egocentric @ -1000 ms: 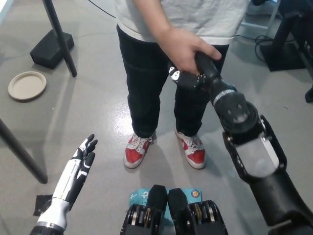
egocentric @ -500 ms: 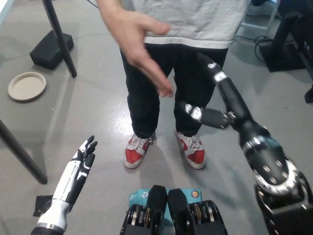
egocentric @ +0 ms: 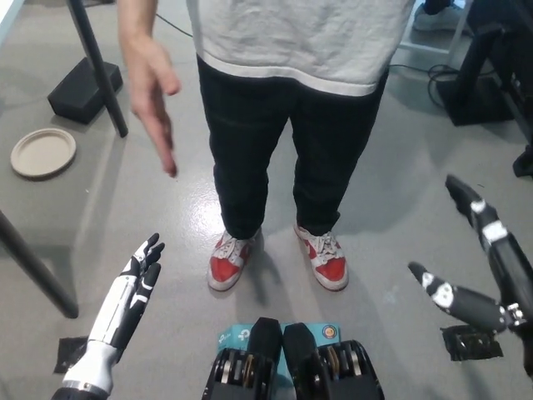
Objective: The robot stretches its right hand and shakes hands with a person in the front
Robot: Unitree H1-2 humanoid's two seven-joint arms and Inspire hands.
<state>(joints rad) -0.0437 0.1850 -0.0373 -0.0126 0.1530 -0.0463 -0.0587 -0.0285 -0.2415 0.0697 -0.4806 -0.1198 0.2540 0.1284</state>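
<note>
The person [egocentric: 291, 108] stands right in front of us, with one hand [egocentric: 154, 100] hanging loose at our left.

The person is big, in dark trousers and red and white shoes [egocentric: 229, 258], and we should not bump into them. We think their hand is soft and warm, so it needs a gentle hold around the palm, not a hard squeeze. Our black right hand [egocentric: 475, 267] is low at our right, fingers spread, holding nothing, well apart from theirs. Our white left hand [egocentric: 137, 279] rests low, fingers straight. There is open floor between us. A table leg [egocentric: 96, 62] and a paper plate [egocentric: 42, 152] sit off to the left.
</note>
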